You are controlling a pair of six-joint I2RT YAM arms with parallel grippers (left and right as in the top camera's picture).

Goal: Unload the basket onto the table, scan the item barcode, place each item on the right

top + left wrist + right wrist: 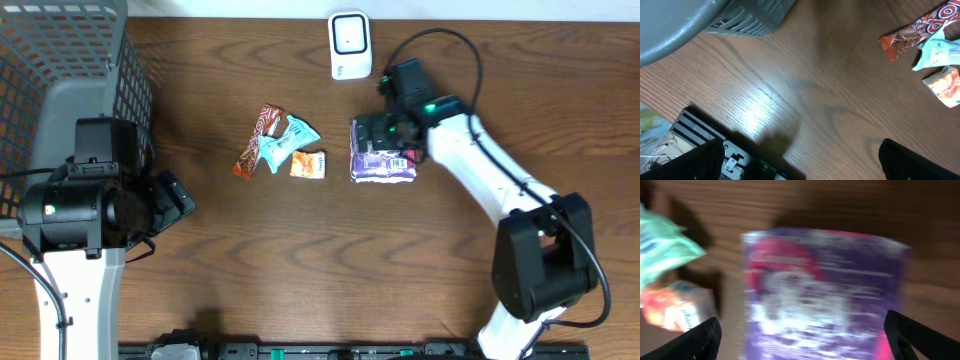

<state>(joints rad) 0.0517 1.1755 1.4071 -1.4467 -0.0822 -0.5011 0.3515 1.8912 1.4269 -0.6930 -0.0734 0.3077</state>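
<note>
Black fingertips (695, 342) of the right gripper (807, 342) sit in the two lower corners of the wrist view. They are spread wide with nothing pinched between them, so the jaws stand apart over the pouch (825, 295) and are not clamped on it. That view is smeared, and no print or barcode can be read in it.

From overhead the pouch lies flat on the table (300, 270). It is near the scanner (350, 45), on the robot's side of it and slightly to its right. The right gripper hangs over the pouch edge that faces the scanner. A pale patch shows on the pouch's right part, too small to say whether it is the code.

The left gripper (805, 167) is also spread wide and empty. It is well apart from the scanner, far to its left and nearer the robot, beside the basket (60, 70). Three small snacks, a bar (257, 140), a teal packet (287, 140) and an orange packet (308, 165), lie left of the scanner, about as far toward the robot as the pouch.

The pouch looks like a light, soft film bag. It should weigh little, crumple under a hard squeeze and slip on its glossy skin. A pinch across a sealed end or along one side seam seems the safest hold, keeping the grip off the face that must be turned to the scanner. Since it lies flat, getting under an edge is likely the awkward part.
</note>
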